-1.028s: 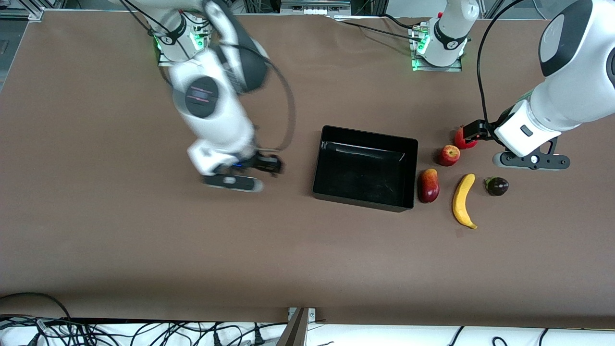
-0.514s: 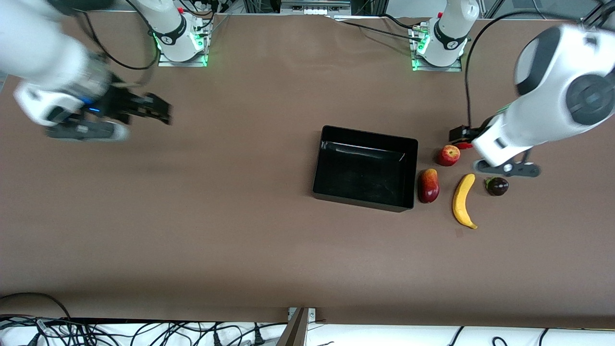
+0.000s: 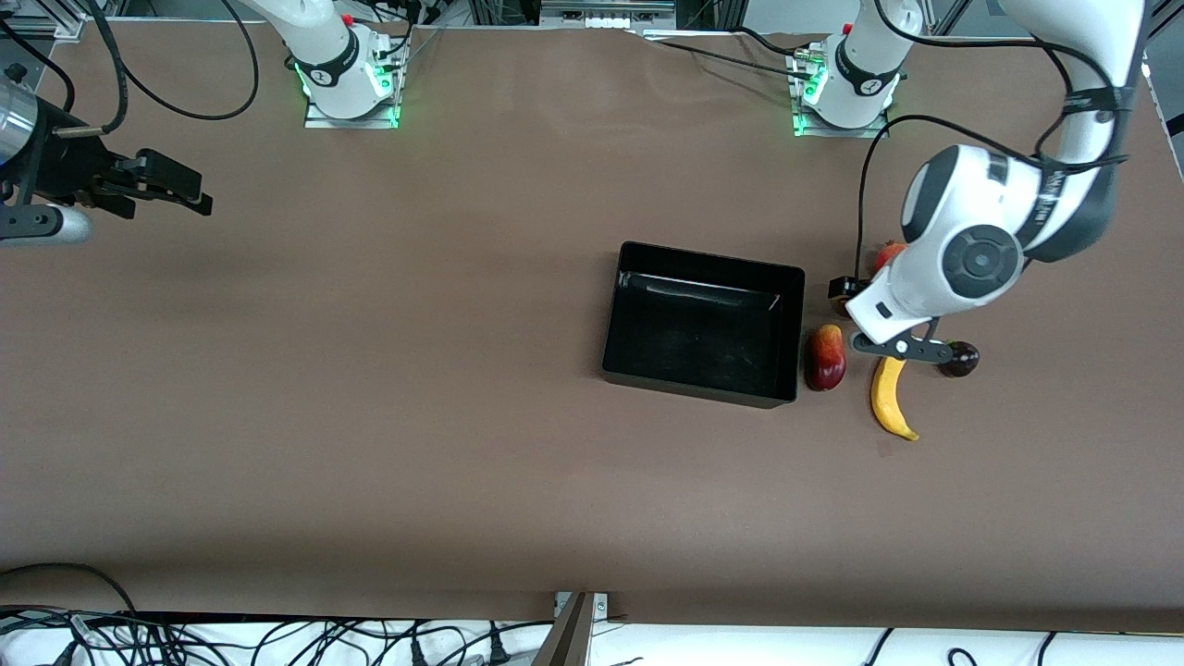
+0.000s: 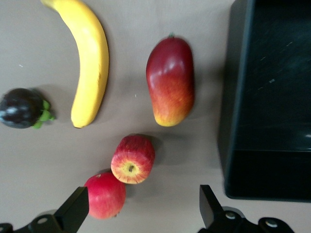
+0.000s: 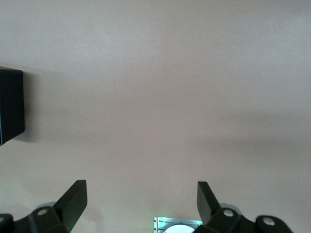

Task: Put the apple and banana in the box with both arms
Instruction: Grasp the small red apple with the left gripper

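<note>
apple (image 4: 132, 159) beside pomegranate (image 4: 104, 195), L hand (image 4: 141, 208) open

The left arm (image 3: 962, 268) hides the apple (image 4: 132, 158) in the front view.

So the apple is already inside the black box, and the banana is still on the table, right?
Not quite. The left wrist view shows the apple still on the table beside the box, which is empty. The banana is still on the table, as you said.
</note>
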Controlling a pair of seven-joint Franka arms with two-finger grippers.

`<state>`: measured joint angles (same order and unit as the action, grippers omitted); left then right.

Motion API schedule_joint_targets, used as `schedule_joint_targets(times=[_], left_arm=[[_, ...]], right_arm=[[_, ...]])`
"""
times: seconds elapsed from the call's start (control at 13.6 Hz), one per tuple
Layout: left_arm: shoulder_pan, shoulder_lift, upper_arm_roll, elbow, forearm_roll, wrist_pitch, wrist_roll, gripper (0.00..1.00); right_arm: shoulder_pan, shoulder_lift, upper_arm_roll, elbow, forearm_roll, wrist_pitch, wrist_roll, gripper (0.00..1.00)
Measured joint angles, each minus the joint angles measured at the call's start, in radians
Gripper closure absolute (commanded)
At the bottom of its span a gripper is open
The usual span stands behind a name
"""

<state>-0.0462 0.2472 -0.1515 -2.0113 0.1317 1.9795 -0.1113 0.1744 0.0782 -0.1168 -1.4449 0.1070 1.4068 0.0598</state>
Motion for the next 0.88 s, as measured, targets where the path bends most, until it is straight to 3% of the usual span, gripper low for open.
schedule_joint_targets(times=[0.15, 0.37, 0.59, 0.66, 0.81, 0.88], left_arm=[[0.017, -0.023, 0.0, -0.139, 0.013, 0.137, 0.013, 0.0], [0.053, -0.015, 0.002, -0.305, 0.074, 0.365, 0.02, 0.0], [0.092, 0.015, 0.003, -0.348, 0.148, 0.476, 0.022, 0.03], [0.098, 0.024, 0.003, -0.348, 0.154, 0.492, 0.025, 0.42], [0.101, 0.033, 0.002, -0.348, 0.161, 0.499, 0.027, 0.75], [0.1, 0.034, 0.001, -0.348, 0.161, 0.499, 0.027, 0.82]], right_arm=[[-0.055, -0.031, 0.069, -0.048, -0.019, 0.018, 0.0, 0.0], [-0.064, -0.071, 0.091, -0.101, -0.041, 0.043, 0.0, 0.0], [-0.064, -0.077, 0.097, -0.104, -0.065, 0.059, 0.0, 0.0], [-0.064, -0.077, 0.1, -0.104, -0.08, 0.075, 0.0, 0.0], [-0.064, -0.077, 0.102, -0.104, -0.085, 0.09, 0.0, 0.0], [-0.064, -0.077, 0.102, -0.104, -0.085, 0.095, 0.001, 0.0]])
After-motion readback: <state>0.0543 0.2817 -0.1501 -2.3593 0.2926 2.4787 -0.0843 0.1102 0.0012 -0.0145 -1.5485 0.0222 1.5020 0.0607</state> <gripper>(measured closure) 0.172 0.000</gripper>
